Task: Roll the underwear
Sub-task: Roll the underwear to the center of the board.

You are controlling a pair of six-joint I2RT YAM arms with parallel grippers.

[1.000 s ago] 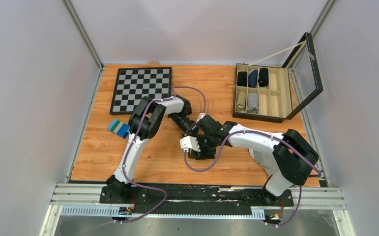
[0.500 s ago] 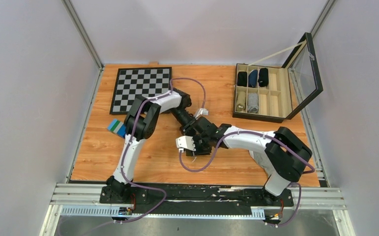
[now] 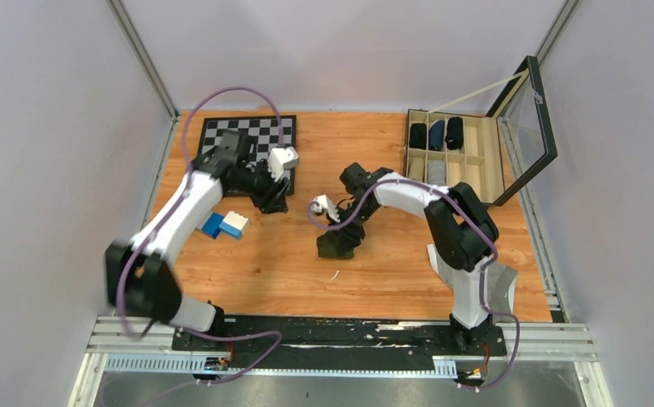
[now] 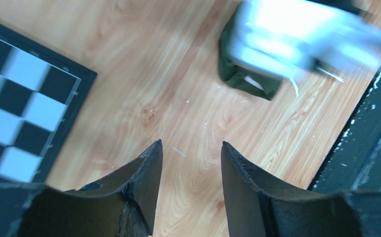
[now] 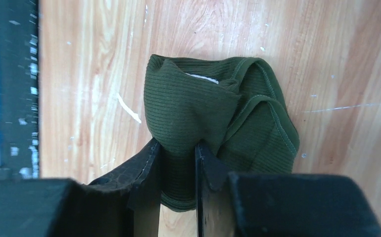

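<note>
One dark green underwear (image 3: pixel 340 244), bunched, centre of the top view, on wood table (image 3: pixel 289 271). Right gripper (image 5: pixel 177 148) narrow, pinching a fold of it between both fingers. Left gripper (image 4: pixel 190 145) parted, nothing between, hanging over bare wood by the lower right corner of chessboard (image 3: pixel 255 129), left of centre. Pale scuffs and flecks across the wood grain. Compartment box (image 3: pixel 442 201) upper right, lid up, rolled items inside. Blue and white blocks (image 3: pixel 226 225) centre left. Grey cloth (image 3: pixel 497 284) lower right. Plain white walls on three sides; metal rail (image 3: pixel 136 339) along bottom edge.
</note>
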